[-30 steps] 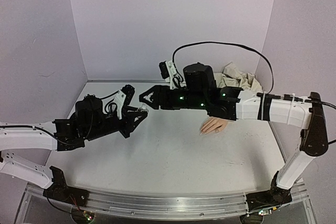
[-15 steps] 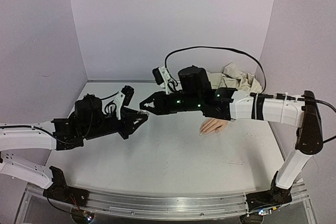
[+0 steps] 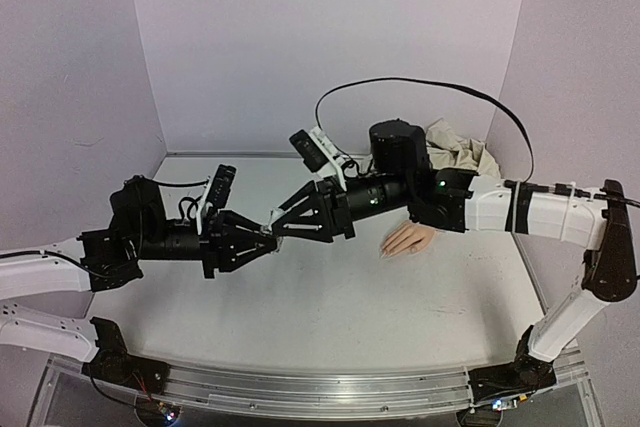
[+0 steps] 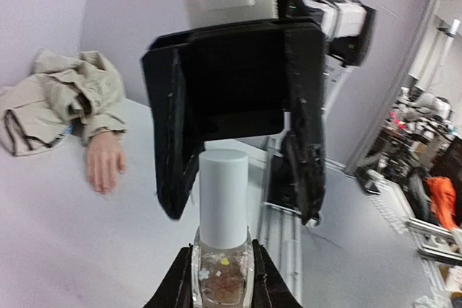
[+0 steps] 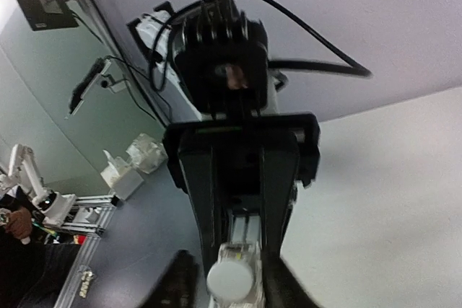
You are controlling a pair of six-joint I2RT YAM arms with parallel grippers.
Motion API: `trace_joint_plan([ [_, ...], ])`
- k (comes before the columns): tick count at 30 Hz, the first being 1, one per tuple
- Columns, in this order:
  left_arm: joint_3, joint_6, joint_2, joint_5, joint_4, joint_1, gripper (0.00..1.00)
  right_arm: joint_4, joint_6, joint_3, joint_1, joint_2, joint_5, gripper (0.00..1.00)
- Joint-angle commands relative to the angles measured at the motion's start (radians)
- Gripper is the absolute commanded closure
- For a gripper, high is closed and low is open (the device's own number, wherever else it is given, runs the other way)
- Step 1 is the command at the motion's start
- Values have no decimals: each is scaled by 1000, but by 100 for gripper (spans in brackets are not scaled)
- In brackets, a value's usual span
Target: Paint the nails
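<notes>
Since the earlier frame, the right gripper (image 3: 283, 227) has come down and closed in on the left gripper (image 3: 258, 240). The left arm has swung lower, and the two grippers now meet nose to nose above the table (image 3: 330, 317), left of its centre.

1. Nails (image 3: 386, 252): too small for me to resolve. They sit at the fingertips of the mannequin hand (image 3: 410, 238), which lies flat on the table right of centre. Its fingers point near-left, and its wrist runs into the beige jacket sleeve (image 3: 455, 147) bunched at the far right.

2. Bottle (image 4: 222, 273): off the table, clenched at its glass body by the left gripper. Its white cap (image 4: 224, 196) points away from that gripper, toward the right one.

3. Right gripper: jaws spread, one finger on each side of the cap. The left wrist view shows a gap on both sides, so I read it as not yet gripping.

4. Governing relation: the cap's long axis lies in line with the right gripper's approach, and the cap is already between its fingers. I judge the step in hand to be closing on the cap to draw out the brush.

5. The mannequin hand lies to the right of this meeting point, just beside the right arm and well apart from the left gripper. The right arm is the nearer one.
</notes>
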Motion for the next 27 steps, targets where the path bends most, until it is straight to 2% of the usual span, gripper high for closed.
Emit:
trace_joint_plan([
  [1, -14, 123, -47, -341, 16, -2, 100, -97, 73, 8, -14, -107, 342, 41],
  [4, -11, 175, -32, -520, 6, -45, 100, -128, 170, 25, -13, -108, 507, 23],
  [8, 3, 191, -1, -626, 6, -57, 100, -130, 260, 54, -8, -73, 575, 22],
  [13, 24, 181, 34, -658, 6, -63, 100, -133, 310, 129, 13, 14, 602, 37],
  [20, 36, 162, 69, -666, 6, -74, 100, -129, 318, 217, 45, 118, 581, 44],
  [24, 39, 149, 73, -656, 5, -76, 100, -101, 327, 210, 46, 133, 552, 62],
  [27, 38, 122, 69, -645, 5, -76, 100, -63, 326, 181, 45, 121, 518, 70],
])
